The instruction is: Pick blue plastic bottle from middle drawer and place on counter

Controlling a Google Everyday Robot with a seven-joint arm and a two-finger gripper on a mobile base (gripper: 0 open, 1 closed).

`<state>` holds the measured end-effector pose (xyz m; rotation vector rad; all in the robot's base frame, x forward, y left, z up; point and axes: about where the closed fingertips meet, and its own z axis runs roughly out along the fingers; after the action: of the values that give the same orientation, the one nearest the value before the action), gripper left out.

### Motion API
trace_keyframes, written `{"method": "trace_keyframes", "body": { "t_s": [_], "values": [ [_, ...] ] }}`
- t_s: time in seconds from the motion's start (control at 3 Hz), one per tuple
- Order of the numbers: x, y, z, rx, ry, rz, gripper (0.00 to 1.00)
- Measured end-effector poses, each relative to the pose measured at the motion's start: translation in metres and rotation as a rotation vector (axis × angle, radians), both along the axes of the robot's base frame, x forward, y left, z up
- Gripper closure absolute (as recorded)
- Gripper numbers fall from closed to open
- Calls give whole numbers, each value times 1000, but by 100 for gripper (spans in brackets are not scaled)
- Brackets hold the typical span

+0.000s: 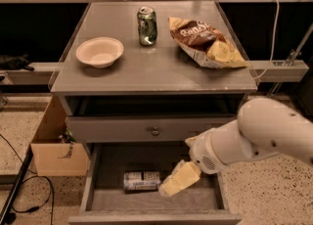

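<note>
The blue plastic bottle (141, 181) lies on its side on the floor of the open middle drawer (102, 200), label up, its right end hidden behind the gripper. My gripper (172, 184) with cream-coloured fingers hangs over the drawer, just right of the bottle and close above it. The white arm reaches in from the right. The counter (146, 70) is the grey top above the drawers.
On the counter stand a white bowl (100, 51), a green soda can (146, 26) and a chip bag (205, 41). A closed drawer front with a round knob (155, 131) sits above the open drawer. A cardboard box (56, 146) stands on the floor at left.
</note>
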<state>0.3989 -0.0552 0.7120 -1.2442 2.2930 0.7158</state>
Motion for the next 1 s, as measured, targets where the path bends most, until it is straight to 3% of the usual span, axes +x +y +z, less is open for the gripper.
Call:
{"method": "trace_keyframes", "body": {
  "t_s": [0.67, 1.0],
  "values": [
    [34, 10, -92, -29, 12, -59, 0],
    [34, 14, -105, -25, 24, -62, 0]
  ]
}}
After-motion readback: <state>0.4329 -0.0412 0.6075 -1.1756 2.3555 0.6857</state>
